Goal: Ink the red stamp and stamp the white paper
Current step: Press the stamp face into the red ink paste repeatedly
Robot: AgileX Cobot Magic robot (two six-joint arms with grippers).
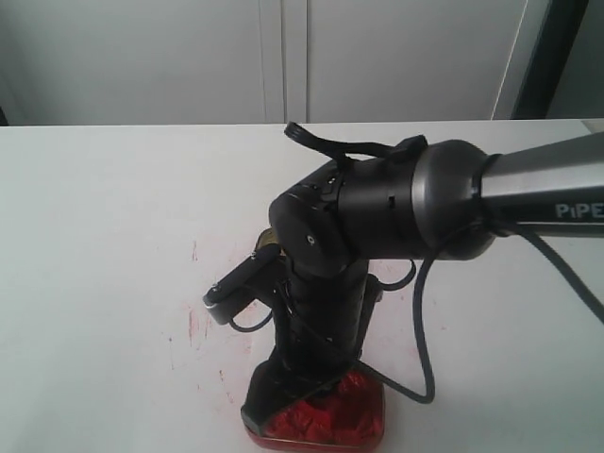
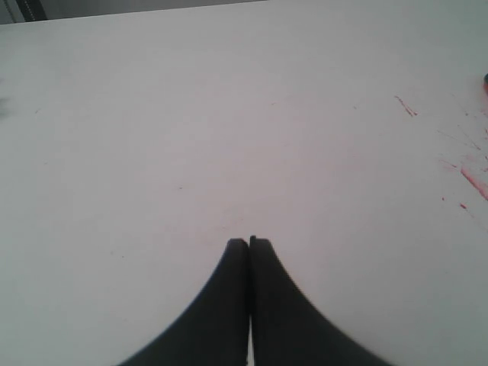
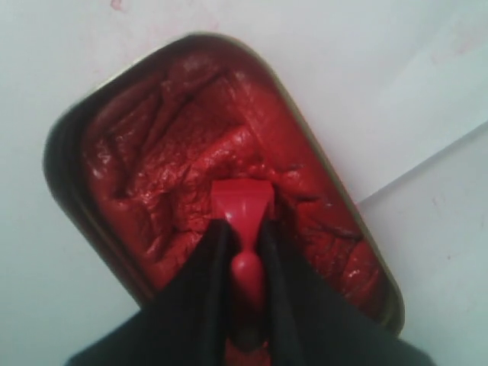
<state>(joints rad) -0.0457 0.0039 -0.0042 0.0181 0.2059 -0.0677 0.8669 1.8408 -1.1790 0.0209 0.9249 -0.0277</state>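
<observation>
My right gripper (image 3: 244, 226) is shut on the narrow handle of the red stamp (image 3: 242, 200). It holds the stamp's square base down at the lumpy red paste in the gold-rimmed tin (image 3: 72, 137); I cannot tell how deep it presses. In the exterior view that gripper (image 1: 316, 401) points straight down into the tin (image 1: 363, 429) at the front edge of the picture. The white paper (image 3: 427, 114) lies just beside the tin, with one edge showing. My left gripper (image 2: 249, 242) is shut on nothing and hangs over bare white tabletop.
Red ink smudges mark the table (image 1: 196, 326) to the left of the tin and show in the left wrist view (image 2: 473, 183). A gold-rimmed object (image 1: 267, 238) peeks out behind the right arm. A black cable (image 1: 427, 373) loops down to the right of the arm.
</observation>
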